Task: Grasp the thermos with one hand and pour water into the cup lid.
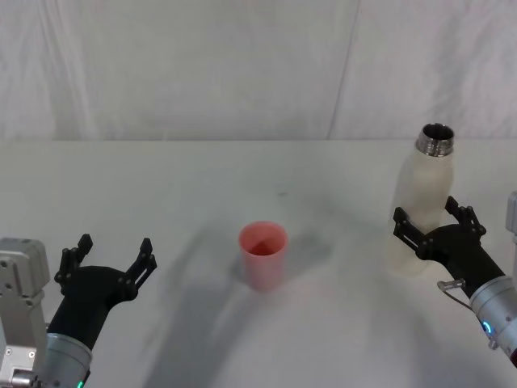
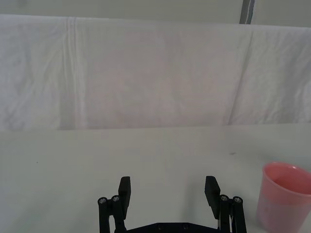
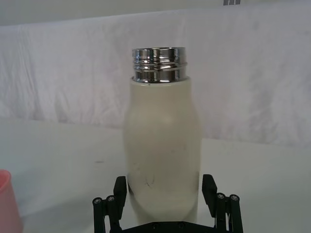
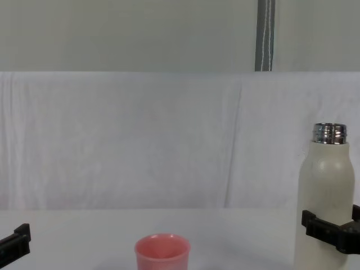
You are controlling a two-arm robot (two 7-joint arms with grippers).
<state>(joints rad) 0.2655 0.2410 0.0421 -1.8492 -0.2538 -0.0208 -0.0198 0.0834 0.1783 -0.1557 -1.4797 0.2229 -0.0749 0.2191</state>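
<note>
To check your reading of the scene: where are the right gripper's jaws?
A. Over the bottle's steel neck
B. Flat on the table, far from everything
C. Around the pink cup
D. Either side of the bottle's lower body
D: the right gripper straddles the lower body of the bottle, jaws open on both sides.

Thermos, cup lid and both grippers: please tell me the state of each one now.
thermos: upright on the table, neck uncapped, between the right gripper's fingers.
cup lid: upright, mouth open upward, standing free.
right gripper: open, fingers on both sides of the thermos.
left gripper: open, holding nothing.
</note>
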